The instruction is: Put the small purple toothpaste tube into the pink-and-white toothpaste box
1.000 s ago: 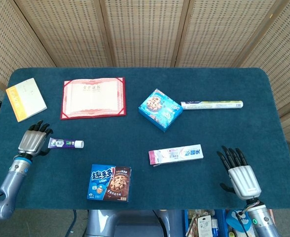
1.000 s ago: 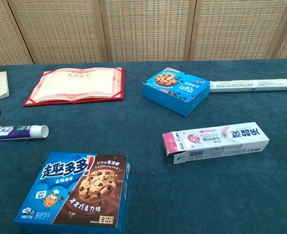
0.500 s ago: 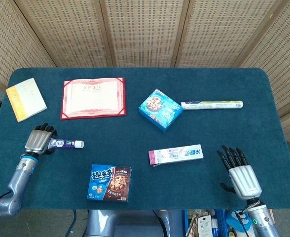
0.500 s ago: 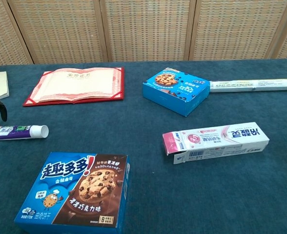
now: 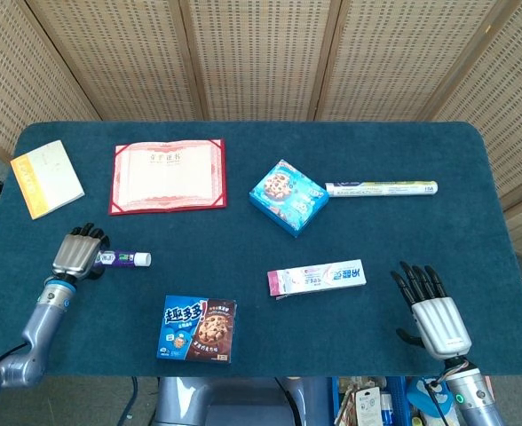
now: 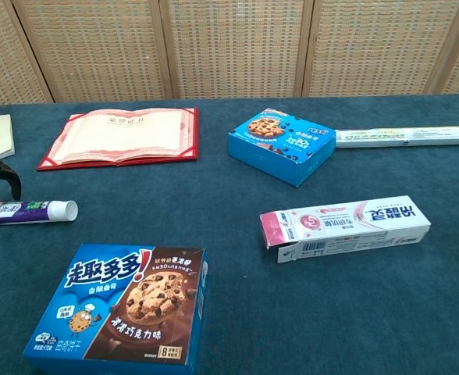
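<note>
The small purple toothpaste tube (image 5: 121, 259) lies on the blue table, white cap pointing right; the chest view shows the tube (image 6: 33, 210) at the far left. My left hand (image 5: 77, 252) is over its tail end, with fingers (image 6: 9, 178) arched above it and apart; I see no closed grip. The pink-and-white toothpaste box (image 5: 317, 278) lies flat at mid-table, and the chest view shows the box (image 6: 346, 225) with its left end flap open. My right hand (image 5: 432, 311) rests open near the front right edge, well to the right of the box.
A blue-and-brown cookie box (image 5: 197, 328) lies at the front edge between tube and toothpaste box. Further back are a light-blue cookie box (image 5: 288, 197), a long white roll (image 5: 381, 188), a red certificate folder (image 5: 168, 175) and a yellow booklet (image 5: 46, 177).
My left hand has slid to the right and now covers the tube's tail end. The tube, the box and my right hand have not moved.
</note>
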